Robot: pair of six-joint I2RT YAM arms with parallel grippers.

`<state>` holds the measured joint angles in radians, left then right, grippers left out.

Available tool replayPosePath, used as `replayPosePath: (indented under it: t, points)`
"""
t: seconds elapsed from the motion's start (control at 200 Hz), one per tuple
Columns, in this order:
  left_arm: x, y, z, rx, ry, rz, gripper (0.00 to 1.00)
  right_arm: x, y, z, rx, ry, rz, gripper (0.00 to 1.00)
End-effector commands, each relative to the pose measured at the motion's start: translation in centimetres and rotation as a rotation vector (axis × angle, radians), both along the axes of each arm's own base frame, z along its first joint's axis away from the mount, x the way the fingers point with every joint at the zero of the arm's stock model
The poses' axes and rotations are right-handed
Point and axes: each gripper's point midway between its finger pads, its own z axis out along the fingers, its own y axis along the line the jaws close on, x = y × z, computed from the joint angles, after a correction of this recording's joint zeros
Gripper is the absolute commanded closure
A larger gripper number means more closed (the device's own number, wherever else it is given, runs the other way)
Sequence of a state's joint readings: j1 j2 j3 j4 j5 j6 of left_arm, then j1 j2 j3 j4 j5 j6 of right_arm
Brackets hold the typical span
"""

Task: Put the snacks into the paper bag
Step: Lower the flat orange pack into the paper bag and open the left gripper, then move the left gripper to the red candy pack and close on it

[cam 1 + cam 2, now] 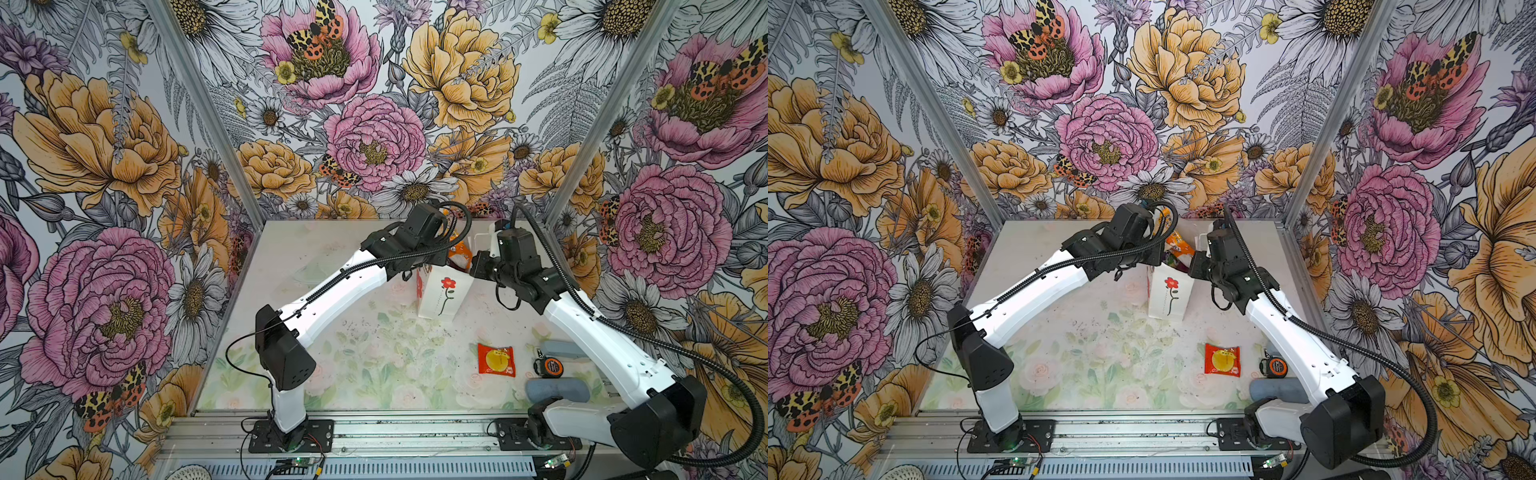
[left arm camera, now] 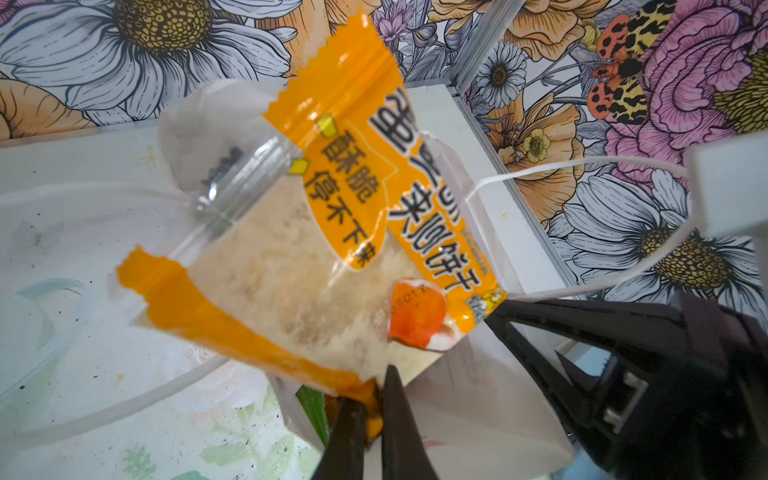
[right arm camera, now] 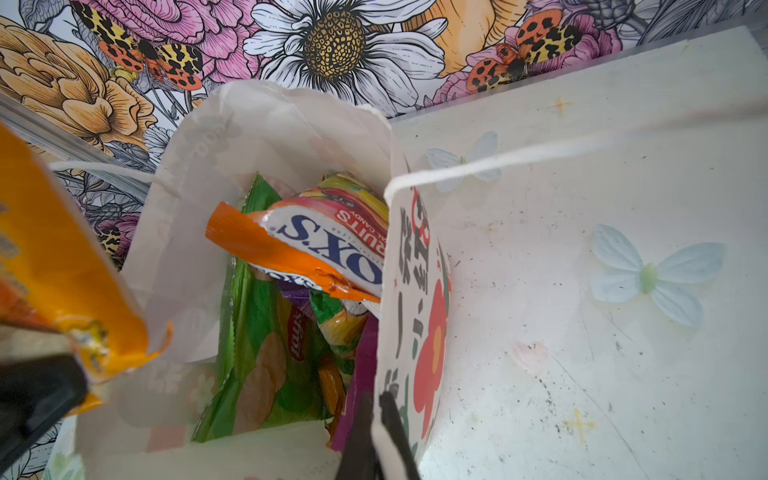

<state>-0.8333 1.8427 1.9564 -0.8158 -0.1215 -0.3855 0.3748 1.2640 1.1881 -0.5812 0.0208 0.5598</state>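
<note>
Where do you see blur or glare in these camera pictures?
Right wrist view: the orange-and-clear biscuit sachet close to the lens is blurred, while packets inside the white paper gift bag look sharp. Left wrist view: a glare streak crosses that sachet's clear film. Both top views: even light, soft shadows.

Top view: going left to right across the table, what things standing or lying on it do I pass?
paper bag → red-orange sachet → tape measure. The near grey-blue case and the far grey-blue case overlap the tape measure sideways, so they are left out.
</note>
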Motion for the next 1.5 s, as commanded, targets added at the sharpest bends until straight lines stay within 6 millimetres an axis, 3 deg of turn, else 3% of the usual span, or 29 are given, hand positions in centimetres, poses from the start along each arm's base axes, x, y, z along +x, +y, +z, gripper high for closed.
replayPosePath:
  t: [0.0, 0.445, 0.53, 0.741, 0.936, 1.086, 1.111, 1.141, 1.491]
  points:
    - [0.4, -0.2, -0.3, 0.01, 0.019, -0.01, 1.0, 0.2, 0.5, 2.9, 0.038, -0.092, 0.017, 1.0]
    - [1.0, -0.4, -1.3, 0.045, 0.04, -0.012, 1.0, 0.2, 0.5, 2.9, 0.038, -0.09, 0.017, 1.0]
    - [1.0, -0.3, -1.1, 0.043, 0.037, -0.012, 0.88, 0.2, 0.5, 2.9, 0.037, -0.092, 0.017, 1.0]
    - [0.5, 0.1, 0.0, 0.035, 0.015, -0.011, 0.72, 0.2, 0.6, 3.0, 0.042, -0.092, 0.019, 1.0]
    - [-0.2, 0.4, 1.3, 0.029, -0.013, -0.007, 0.68, 0.3, 0.6, 2.8, 0.04, -0.088, 0.017, 1.0]
    - [-1.0, 0.6, 1.8, 0.048, -0.041, -0.002, 0.65, 0.2, 0.5, 2.9, 0.04, -0.091, 0.016, 1.0]
    - [-1.7, 1.1, 3.4, 0.029, -0.068, -0.005, 0.64, 0.2, 0.5, 3.0, 0.04, -0.093, 0.016, 1.0]
    - [-2.2, 1.0, 3.8, 0.029, -0.08, -0.015, 0.62, 0.2, 0.5, 3.0, 0.039, -0.093, 0.015, 1.0]
    - [-7.7, 1.5, 4.3, -0.031, -0.19, -0.09, 0.57, 0.3, 0.5, 3.5, 0.039, -0.105, 0.014, 1.0]
